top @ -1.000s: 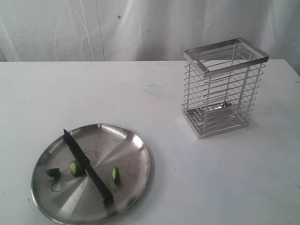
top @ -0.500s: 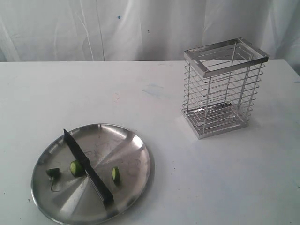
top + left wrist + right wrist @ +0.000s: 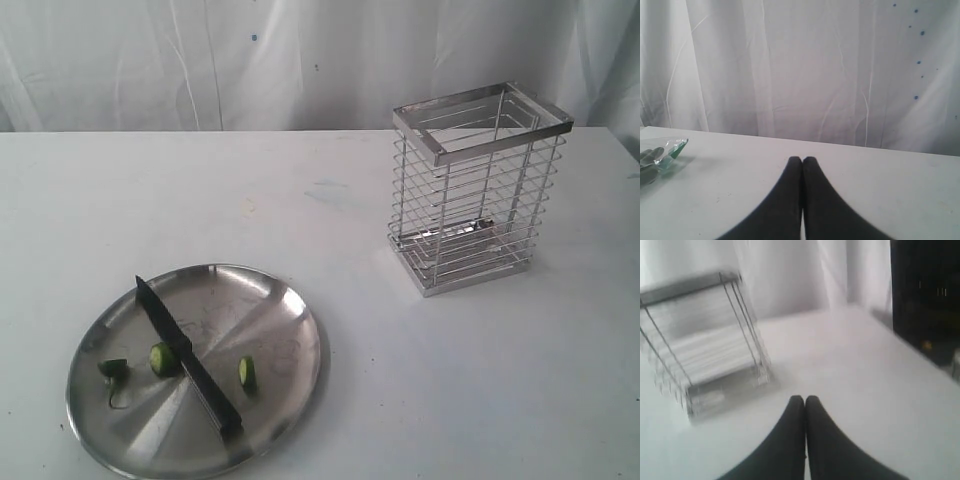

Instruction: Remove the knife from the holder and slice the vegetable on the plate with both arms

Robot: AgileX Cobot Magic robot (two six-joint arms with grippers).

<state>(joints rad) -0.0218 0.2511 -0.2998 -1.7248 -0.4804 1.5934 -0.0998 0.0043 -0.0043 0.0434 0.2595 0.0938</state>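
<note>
The steel plate lies at the front left of the table. Across it rests the knife, blade pointing away, black handle toward the front rim. Three green vegetable pieces lie on the plate: the stem end on the left, one slice against the blade, another slice to the knife's right. The wire holder stands empty at the right and shows blurred in the right wrist view. Neither arm appears in the exterior view. My left gripper and right gripper are both shut on nothing, above bare table.
A white curtain hangs behind the table. A clear plastic bag with green inside lies at the table's edge in the left wrist view. A dark box stands off the table's side in the right wrist view.
</note>
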